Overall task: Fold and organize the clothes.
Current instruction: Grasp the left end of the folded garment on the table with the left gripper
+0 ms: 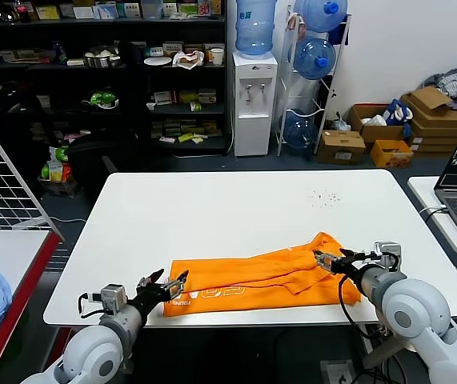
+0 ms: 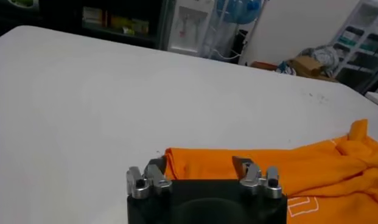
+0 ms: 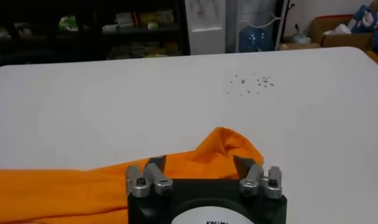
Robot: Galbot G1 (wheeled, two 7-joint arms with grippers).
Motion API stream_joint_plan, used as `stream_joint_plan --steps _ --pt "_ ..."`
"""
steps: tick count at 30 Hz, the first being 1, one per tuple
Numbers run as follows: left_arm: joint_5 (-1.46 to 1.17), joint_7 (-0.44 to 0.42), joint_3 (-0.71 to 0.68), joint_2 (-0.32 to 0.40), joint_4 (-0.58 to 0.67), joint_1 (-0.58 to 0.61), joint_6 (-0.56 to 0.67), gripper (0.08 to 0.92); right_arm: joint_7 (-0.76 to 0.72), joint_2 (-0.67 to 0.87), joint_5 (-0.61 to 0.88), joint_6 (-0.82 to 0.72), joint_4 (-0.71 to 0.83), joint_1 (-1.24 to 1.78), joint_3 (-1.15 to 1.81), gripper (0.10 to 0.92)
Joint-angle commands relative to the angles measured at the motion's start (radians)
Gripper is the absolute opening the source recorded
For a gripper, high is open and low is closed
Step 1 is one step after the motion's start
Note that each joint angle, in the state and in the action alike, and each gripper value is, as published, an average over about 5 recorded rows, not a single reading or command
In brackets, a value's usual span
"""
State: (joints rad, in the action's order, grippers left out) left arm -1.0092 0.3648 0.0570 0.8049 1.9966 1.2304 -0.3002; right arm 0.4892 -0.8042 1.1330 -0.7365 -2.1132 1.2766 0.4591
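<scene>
Left gripper: hovering open at T-shirt's end, near bench front edge.
Right gripper: hovering open, empty.
T-shirt: lying soft, light; pinching ends advisable.

The white worktop carried a bright orange T-shirt lying folded lengthwise along its near edge, with a scatter of small dark specks toward its far right side.

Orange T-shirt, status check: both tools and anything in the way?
Left tool open at shirt's left end, right tool open at right end. Orange T-shirt folded lengthwise at table near edge. Nothing in the way.
</scene>
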Motion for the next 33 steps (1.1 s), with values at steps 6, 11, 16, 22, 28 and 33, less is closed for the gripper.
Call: stream_joint_plan --steps 6,11,16,22,28,33 --pt "-0.003 -0.016 0.002 0.053 -0.095 0.001 0.003 0.909 -0.003 -0.014 -0.008 -0.049 -0.012 0.031 0.018 0.919" --pt "0.008 -0.019 -0.010 0.054 -0.096 0.002 0.006 0.921 -0.004 -0.014 -0.008 -0.049 -0.010 0.033 0.023 0.921" --pt "0.029 -0.024 -0.019 0.055 -0.093 0.006 0.013 0.856 -0.004 -0.017 -0.008 -0.049 -0.007 0.027 0.019 0.921" --pt "0.057 -0.035 -0.020 0.059 -0.094 0.011 0.023 0.683 -0.005 -0.020 -0.007 -0.049 -0.006 0.026 0.018 0.921" --pt "0.058 -0.030 -0.021 0.065 -0.085 0.015 0.027 0.510 -0.010 -0.032 -0.013 -0.049 0.003 0.015 0.012 0.921" --pt "0.059 -0.024 -0.015 0.066 -0.069 0.016 0.030 0.363 -0.010 -0.039 -0.018 -0.049 0.006 0.000 0.002 0.921"
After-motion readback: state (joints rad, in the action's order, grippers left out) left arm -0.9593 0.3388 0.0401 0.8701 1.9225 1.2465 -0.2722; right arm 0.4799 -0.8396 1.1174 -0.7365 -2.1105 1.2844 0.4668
